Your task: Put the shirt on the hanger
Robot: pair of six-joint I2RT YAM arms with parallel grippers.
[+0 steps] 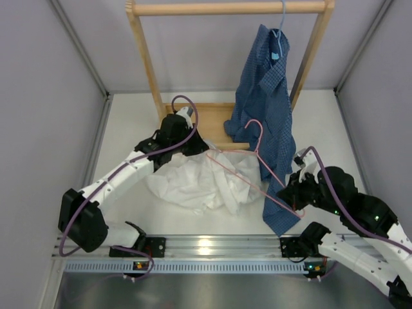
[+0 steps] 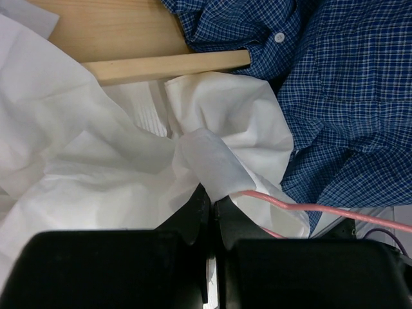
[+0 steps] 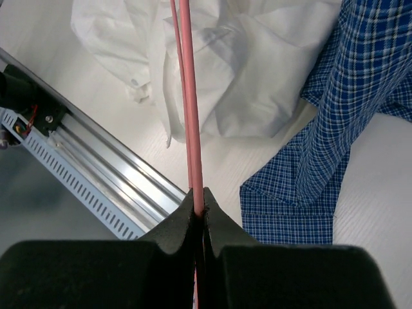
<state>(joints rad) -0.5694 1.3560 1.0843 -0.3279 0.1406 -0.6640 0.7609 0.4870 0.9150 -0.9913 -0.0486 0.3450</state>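
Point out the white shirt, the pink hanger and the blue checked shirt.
white shirt [image 1: 199, 183], top external view, crumpled middle of the cloth.
pink hanger [image 3: 190, 96], right wrist view, straight wire crossing the white cloth.
blue checked shirt [image 1: 267, 96], top external view, front panel below the collar.

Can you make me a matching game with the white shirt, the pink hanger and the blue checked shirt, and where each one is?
Things:
1 white shirt
2 pink hanger
3 blue checked shirt

Places:
A hanging from the wooden rail
B crumpled on the table
C pinched in the right gripper

Pairs: 1-B, 2-C, 3-A
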